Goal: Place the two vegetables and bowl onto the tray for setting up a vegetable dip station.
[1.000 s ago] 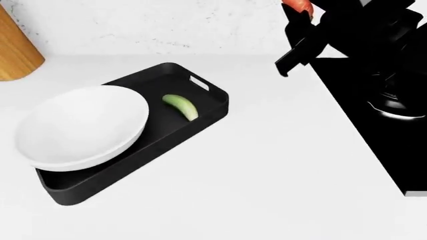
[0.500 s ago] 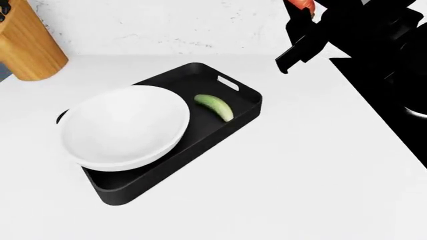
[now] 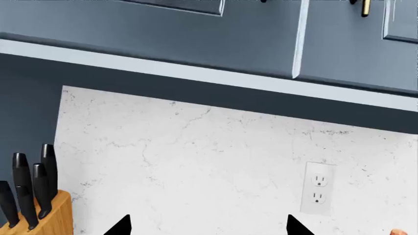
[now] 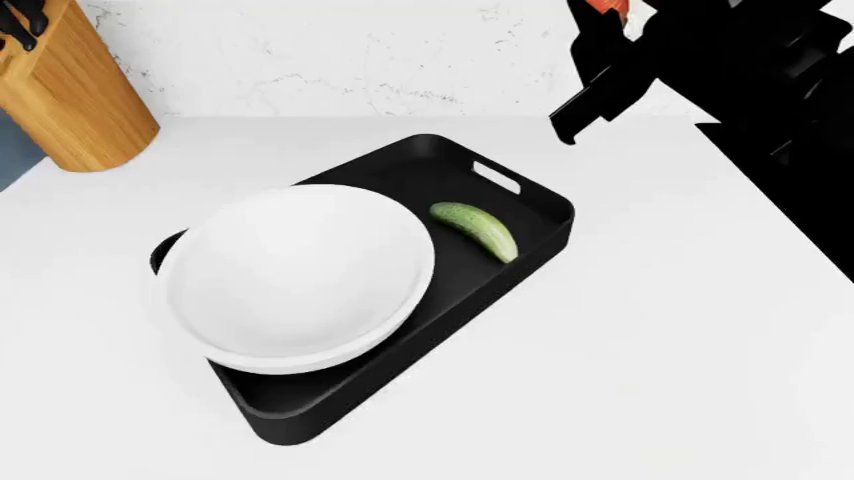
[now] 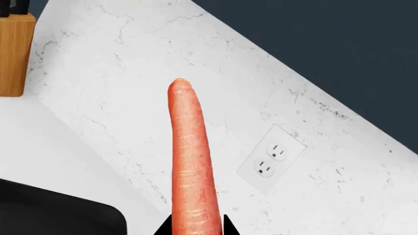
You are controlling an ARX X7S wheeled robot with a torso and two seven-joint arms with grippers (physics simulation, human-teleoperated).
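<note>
**Carrot held aloft, bowl and cucumber on the tray**

Left wrist view: only the two dark fingertips of the left gripper show at the picture's edge, standing well apart with nothing between them. Beyond them rises a marbled white backsplash with a wall outlet, under dark blue cabinets. A wooden knife block with black handles stands off to one side of the tips.

Head view: the right gripper hangs high over the white counter, a bit of orange carrot showing at its upper end. Well below and away from it toward the robot's left lies the black tray. The white bowl sits in the tray, its rim overlapping the tray's edge on the far side from the gripper. The green cucumber lies on the tray floor just beside the bowl, on the side nearer the gripper, close to the slot handle.

Right wrist view: the right gripper's fingers are clamped on the carrot's base, and the carrot points straight out from them toward the backsplash and outlet.
</note>
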